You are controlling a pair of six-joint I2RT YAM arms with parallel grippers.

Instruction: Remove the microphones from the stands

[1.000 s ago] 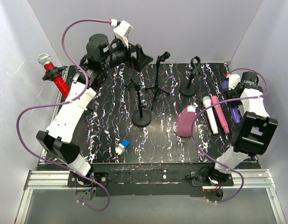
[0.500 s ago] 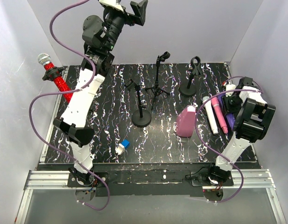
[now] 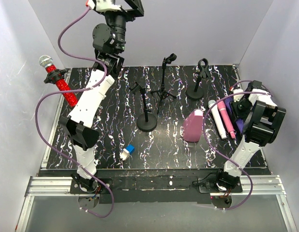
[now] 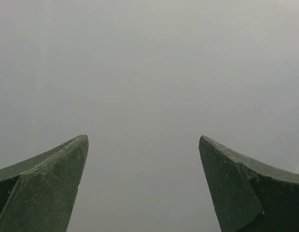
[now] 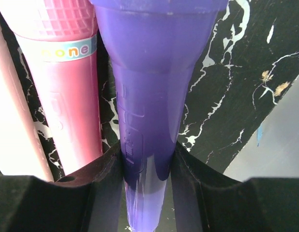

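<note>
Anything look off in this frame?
The red microphone sits tilted in a stand's clip at the mat's far-left edge, head overhanging it. The left gripper, open, faces only bare wall. The right gripper grips the purple microphone.

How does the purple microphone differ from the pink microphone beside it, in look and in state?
The purple microphone is plain purple; the pink microphone is pink with a lettered band. The purple one is clamped in the right end effector; the pink one lies outside that grip, on the table. They sit side by side, parallel.
</note>
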